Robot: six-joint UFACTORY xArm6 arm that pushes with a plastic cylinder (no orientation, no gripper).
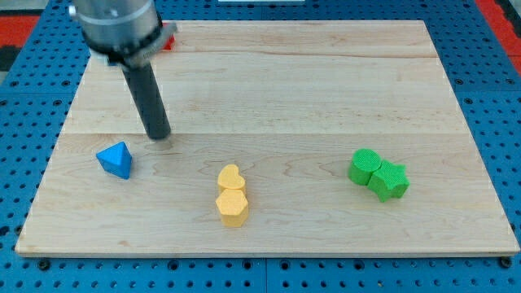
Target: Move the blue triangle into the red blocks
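The blue triangle (115, 159) lies on the wooden board (326, 89) at the view's left, toward the bottom. A red block (168, 38) shows only partly at the view's top left, mostly hidden behind the arm's grey body. My tip (158, 135) rests on the board just above and to the right of the blue triangle, a small gap apart from it. The dark rod slants up to the top left.
Two yellow blocks (232, 196), a heart above a hexagon, touch each other at the bottom middle. Two green blocks (378, 175), a round one and a star, touch at the right. Blue pegboard surrounds the board's edges.
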